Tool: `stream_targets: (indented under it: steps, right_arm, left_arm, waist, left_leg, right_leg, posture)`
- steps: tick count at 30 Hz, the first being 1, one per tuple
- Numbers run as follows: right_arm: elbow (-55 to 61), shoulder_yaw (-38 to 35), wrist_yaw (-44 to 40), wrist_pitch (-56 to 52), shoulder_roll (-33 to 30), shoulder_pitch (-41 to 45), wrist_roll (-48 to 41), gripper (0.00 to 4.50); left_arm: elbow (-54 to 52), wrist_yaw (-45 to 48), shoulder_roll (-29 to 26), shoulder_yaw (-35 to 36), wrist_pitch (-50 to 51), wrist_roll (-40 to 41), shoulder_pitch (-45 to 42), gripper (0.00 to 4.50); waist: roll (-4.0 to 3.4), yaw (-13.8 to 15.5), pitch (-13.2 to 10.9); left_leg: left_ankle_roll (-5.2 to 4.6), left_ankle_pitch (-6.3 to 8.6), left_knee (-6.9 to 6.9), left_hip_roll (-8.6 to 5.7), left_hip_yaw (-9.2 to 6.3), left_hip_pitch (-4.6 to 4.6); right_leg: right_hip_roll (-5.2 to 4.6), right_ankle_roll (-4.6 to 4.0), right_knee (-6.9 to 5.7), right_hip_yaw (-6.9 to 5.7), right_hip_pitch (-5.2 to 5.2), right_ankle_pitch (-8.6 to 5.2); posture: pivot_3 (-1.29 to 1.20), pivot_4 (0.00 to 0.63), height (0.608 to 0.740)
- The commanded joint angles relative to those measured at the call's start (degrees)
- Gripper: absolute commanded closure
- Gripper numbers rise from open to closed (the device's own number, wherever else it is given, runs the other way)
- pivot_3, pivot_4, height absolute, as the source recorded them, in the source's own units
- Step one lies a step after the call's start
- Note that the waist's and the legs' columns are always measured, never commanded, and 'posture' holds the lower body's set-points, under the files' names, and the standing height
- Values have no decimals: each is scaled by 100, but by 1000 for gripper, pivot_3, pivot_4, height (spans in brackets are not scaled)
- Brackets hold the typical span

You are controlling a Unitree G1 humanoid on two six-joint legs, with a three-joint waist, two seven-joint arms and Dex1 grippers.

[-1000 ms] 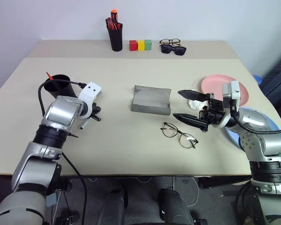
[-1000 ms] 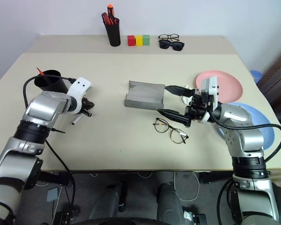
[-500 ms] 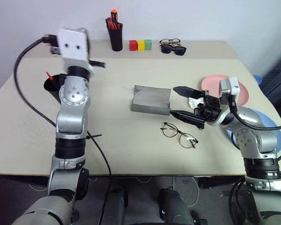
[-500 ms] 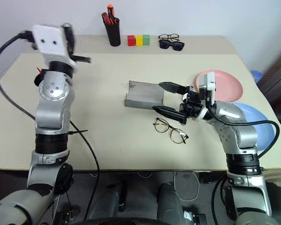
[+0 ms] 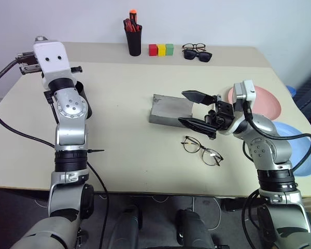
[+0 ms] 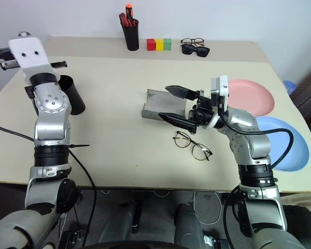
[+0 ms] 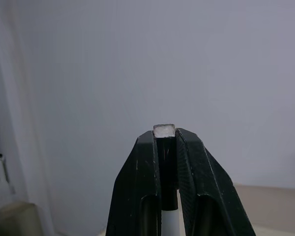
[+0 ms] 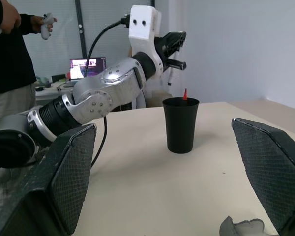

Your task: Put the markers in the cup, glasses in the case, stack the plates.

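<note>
The left tool (image 8: 173, 51) is raised high above the bench (image 5: 124, 145), its two fingers (image 7: 143, 196) clamped together on the white marker (image 7: 165, 132), whose end pokes out between their tips. Below and behind that arm stands the black cup (image 8: 180, 125), with the red marker (image 8: 185, 93) already inside, only its tip showing over the rim.

The right tool (image 5: 193, 109) hovers over the near end of the grey case (image 5: 168, 110), fingers spread wide with nothing between them. The case lies open mid-bench. Just in front of it, apart from it, lie the wire glasses (image 5: 201, 150), flat on the bench, under the right forearm's reach.

Two plates sit at the right edge: the pink plate (image 6: 254, 97) farther back, the blue plate (image 6: 287, 140) nearer, side by side and not stacked, partly behind the right arm.

Along the back of the bench: one narrow pen holder (image 5: 134, 43) bunched with red and orange pens, three small blocks (image 5: 161, 50) in a row, red, yellow, green, and two more pairs of eyewear, dark-framed spectacles (image 5: 192, 47) and sunglasses (image 5: 198, 55) touching them.

A person (image 8: 10, 54) stands past the bench on the left arm's side, holding a controller (image 8: 47, 23).
</note>
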State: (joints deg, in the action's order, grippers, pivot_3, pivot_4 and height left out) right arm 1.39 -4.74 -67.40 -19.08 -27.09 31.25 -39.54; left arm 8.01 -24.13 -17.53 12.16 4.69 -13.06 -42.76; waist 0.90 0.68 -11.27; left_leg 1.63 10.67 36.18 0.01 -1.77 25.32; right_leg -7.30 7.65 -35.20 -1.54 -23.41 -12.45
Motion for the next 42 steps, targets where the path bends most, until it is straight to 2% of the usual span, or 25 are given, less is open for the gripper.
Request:
stream_targets:
  steps: [1,15,17,18,20,21,23,29,31,34,36,38,40,42]
  right_arm:
    - [23,-81,-38,124,5,145,-10,0]
    - [436,-345,312,103,-167,-299,-102,0]
    - [491,-403,368,92,-210,-368,-114,0]
    - [511,-425,388,93,-225,-394,-110,0]
    - [569,-472,428,81,-267,-447,-110,0]
    - [604,-502,451,71,-296,-480,-119,0]
    - [665,-557,496,55,-357,-547,-135,0]
    - [836,-703,599,38,-481,-771,-156,0]
    - [946,-779,673,12,-546,-876,-183,0]
    - [1182,-991,781,-52,-723,-1184,-255,0]
    - [1264,-1039,833,-73,-780,-1293,-275,0]
    - [1434,-1177,938,-114,-870,-1503,-308,0]
    - [1613,-1348,1108,-150,-949,-1722,-308,0]
    - [1815,-1515,1244,-207,-1001,-1968,-349,0]
  left_arm:
    - [90,-33,-105,11,-277,-81,19,4440]
    - [1883,-40,-500,-307,-1840,-249,-257,4440]
    - [2386,-258,-563,-470,-2297,-484,-205,3566]
    - [2582,-346,-557,-500,-2481,-517,-194,3264]
    - [2825,-436,-467,-469,-2669,-414,-144,2114]
    - [2840,-395,-435,-474,-2895,-343,-100,1733]
    - [2667,-147,-334,-436,-3120,-76,-13,1733]
    - [1757,852,-3,-374,-2562,773,28,1733]
    - [1245,2297,-100,-839,-1343,1210,-213,1733]
    - [533,5133,-442,-1872,708,2067,-616,1733]
    - [446,5906,-550,-2063,1453,2361,-776,1733]
    - [485,6904,-748,-2529,1753,2363,-917,1733]
    - [466,8089,-1078,-3161,1684,2210,-948,1733]
    - [783,8727,-1262,-3577,1315,1904,-1067,1733]
  waist:
    - [0,-1,0]
    - [0,2,0]
    - [0,4,0]
    - [0,4,0]
    - [0,3,0]
    - [0,2,0]
    - [0,3,0]
    - [0,6,0]
    - [0,5,0]
    - [1,39,0]
    - [0,4,0]
    - [-1,-31,1]
    - [-5,-74,1]
    - [-13,-118,-1]
  left_leg:
    - [0,0,0,0,0,0]
    - [1,0,-2,0,2,0]
    - [1,0,-2,0,2,0]
    - [1,0,-2,0,2,0]
    - [1,0,-2,0,3,0]
    - [1,0,-2,0,3,0]
    - [1,0,-4,0,2,0]
    - [2,0,-2,0,3,3]
    - [1,0,-3,1,3,1]
    - [2,0,0,0,2,6]
    - [3,0,0,-1,6,9]
    - [2,1,-2,-1,8,7]
    - [1,1,-12,2,7,2]
    - [0,1,-20,8,4,-2]
  right_leg:
    - [0,0,0,0,0,0]
    - [0,0,0,0,-1,0]
    - [0,0,1,-1,-1,0]
    - [0,0,1,0,-1,0]
    - [0,0,1,0,-1,0]
    - [0,0,1,0,-1,0]
    - [0,0,1,-1,-2,0]
    - [-2,-1,5,0,-1,0]
    - [-2,-1,4,0,-1,0]
    - [-1,-3,5,-4,-1,-1]
    - [-2,-6,22,-4,4,-3]
    - [-4,-9,27,-1,6,-4]
    - [-2,-15,14,-1,-3,-9]
    - [4,-25,6,-2,-8,-14]
  posture:
    - [0,150,740]
    - [0,150,740]
    - [0,150,740]
    - [0,150,740]
    - [0,150,740]
    - [0,150,740]
    - [0,150,740]
    - [0,150,740]
    - [0,150,740]
    - [0,150,740]
    - [0,150,740]
    - [0,150,740]
    - [0,150,740]
    - [0,150,740]
